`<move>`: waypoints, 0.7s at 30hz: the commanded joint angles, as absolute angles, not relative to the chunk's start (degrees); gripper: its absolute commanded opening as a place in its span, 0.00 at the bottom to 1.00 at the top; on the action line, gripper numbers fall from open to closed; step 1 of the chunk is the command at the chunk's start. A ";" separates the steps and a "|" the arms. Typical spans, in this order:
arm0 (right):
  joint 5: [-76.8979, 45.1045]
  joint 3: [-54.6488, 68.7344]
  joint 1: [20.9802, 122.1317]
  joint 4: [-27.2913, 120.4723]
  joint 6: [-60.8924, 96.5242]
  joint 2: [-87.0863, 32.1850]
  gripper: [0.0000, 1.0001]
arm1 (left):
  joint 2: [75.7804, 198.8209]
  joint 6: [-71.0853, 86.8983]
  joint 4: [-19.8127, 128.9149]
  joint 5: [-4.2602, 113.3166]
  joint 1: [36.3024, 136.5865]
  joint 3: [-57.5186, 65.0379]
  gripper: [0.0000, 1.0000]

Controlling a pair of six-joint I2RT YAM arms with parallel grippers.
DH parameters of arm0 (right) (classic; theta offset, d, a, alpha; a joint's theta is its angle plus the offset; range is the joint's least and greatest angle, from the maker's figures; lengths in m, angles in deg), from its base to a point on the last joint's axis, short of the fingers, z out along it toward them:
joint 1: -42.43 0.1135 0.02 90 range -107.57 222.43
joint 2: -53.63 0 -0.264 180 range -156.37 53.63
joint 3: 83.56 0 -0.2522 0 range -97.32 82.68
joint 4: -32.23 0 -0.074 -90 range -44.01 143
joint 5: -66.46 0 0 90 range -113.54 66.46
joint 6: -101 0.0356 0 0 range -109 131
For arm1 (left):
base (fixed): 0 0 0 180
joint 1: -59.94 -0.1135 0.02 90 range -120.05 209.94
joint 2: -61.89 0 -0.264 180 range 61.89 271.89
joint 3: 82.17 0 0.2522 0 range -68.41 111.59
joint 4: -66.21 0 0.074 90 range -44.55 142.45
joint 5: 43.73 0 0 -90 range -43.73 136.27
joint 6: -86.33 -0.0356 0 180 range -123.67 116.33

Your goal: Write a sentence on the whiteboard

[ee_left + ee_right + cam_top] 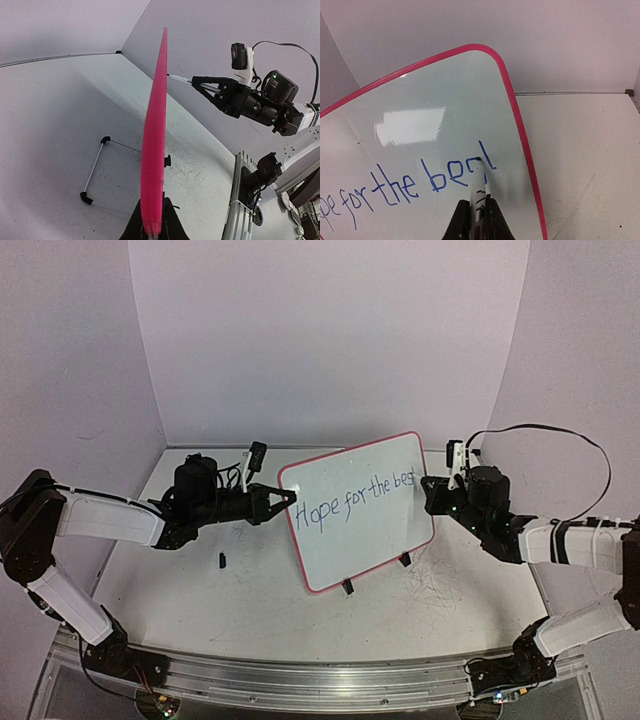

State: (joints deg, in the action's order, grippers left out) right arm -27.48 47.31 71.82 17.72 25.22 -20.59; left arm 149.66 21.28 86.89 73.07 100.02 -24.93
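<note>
Top external: whiteboard [360, 510] stands tilted mid-table on small black feet [348, 587], between the two arms. White face, thin red-pink rim, rounded corners. The sentence [355, 502] climbs left to right across the face; I read "Hope for the best", thin dark-blue hand lettering. Left gripper [285, 498] is clamped on the board's left edge; left wrist shows the pink rim pinched between its fingers [174, 227]. Right gripper [431, 486] is closed around a marker [479, 185], tip touching the board at the last letters near the right rim, partly hiding them from me in right wrist. Small black item [221, 560] lies on the table [250, 610], near-left of the board
</note>
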 commanded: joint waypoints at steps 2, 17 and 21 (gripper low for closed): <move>-32.14 44.60 71.69 16.88 25.77 -21.53 0.00 | 147.61 16.63 85.31 70.17 99.58 -23.99 0.00; -30.91 48.26 71.60 18.51 26.47 -17.22 0.00 | 147.78 16.63 85.27 69.94 99.59 -24.00 0.00; -31.16 47.82 71.49 18.34 26.43 -18.21 0.00 | 147.77 16.72 85.29 70.15 99.58 -23.90 0.00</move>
State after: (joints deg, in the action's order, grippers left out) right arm -30.37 48.09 71.79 19.09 25.97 -17.68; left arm 149.60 21.19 86.86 73.10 100.02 -24.93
